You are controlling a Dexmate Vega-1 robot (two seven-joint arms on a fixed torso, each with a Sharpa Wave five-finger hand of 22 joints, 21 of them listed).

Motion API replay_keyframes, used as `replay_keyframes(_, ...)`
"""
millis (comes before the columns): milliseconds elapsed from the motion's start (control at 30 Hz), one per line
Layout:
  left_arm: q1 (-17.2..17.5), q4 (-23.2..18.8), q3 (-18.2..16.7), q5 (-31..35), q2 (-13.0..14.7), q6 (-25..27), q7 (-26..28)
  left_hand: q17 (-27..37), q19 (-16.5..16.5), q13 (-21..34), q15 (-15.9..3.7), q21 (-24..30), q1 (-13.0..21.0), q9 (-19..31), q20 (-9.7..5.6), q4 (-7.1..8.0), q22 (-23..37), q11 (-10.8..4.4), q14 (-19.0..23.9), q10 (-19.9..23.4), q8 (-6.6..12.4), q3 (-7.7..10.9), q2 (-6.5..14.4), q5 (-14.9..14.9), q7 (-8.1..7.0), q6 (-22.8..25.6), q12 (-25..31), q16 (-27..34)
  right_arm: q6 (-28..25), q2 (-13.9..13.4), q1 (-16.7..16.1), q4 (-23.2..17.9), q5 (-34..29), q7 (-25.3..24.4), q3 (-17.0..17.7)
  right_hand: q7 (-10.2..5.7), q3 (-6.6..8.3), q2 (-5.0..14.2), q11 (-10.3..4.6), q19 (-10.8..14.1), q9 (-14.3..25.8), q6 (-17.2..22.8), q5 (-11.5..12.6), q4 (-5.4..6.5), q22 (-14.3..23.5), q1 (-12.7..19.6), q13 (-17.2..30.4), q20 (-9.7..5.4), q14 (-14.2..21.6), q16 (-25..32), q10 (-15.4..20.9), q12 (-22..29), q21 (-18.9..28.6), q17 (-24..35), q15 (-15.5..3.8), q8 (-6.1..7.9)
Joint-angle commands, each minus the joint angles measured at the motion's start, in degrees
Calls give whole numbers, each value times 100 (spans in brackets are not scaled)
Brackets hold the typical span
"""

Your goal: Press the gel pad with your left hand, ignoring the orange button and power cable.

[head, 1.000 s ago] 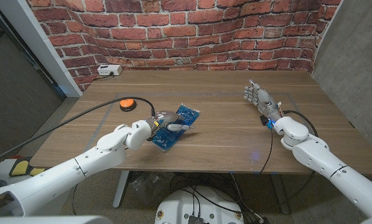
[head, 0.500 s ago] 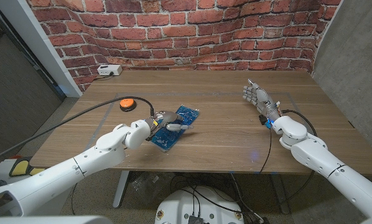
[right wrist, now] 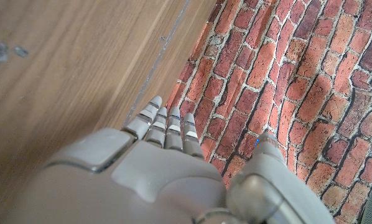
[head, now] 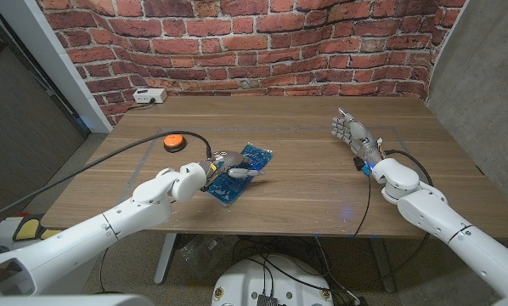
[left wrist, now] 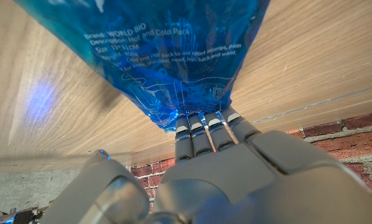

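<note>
Blue printed gel pad (head: 241, 172) under left hand (head: 222, 166).

The left arm reaches in from the table's near left corner toward its middle, and the left hand (head: 228, 167) lies with its fingers (left wrist: 201, 127) stretched forward and held close together, their tips pointing down. The right arm comes in from the near right corner; the right hand (head: 351, 134) stands over the table's right part, fingers straight, holding nothing.
</note>
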Motion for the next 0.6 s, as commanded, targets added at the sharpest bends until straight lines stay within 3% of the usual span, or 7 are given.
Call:
replay_keyframes(33, 17, -88, 6, 25, -1, -26, 67, 13, 54, 38, -51, -26, 15, 21, 0, 22, 2, -22, 64, 170, 16, -20, 18, -10, 5, 64, 44, 32, 31, -54, -60, -58, 17, 7, 54, -22, -10, 43, 9, 36, 17, 54, 27, 7, 9, 25, 7, -2, 33, 21, 50, 37, 57, 18, 42, 12)
replay_keyframes(600, 328, -504, -215, 87, 171, 283, 278, 12, 59, 38, -66, -32, 34, 21, 0, 26, 2, -44, 88, 190, 11, -22, 52, -15, 0, 100, 33, 27, 146, -56, -96, -47, 12, 62, 64, -27, -15, 48, -4, 36, 17, 61, 28, 6, 9, 26, 8, 5, 38, 19, 63, 40, 55, 18, 49, 13)
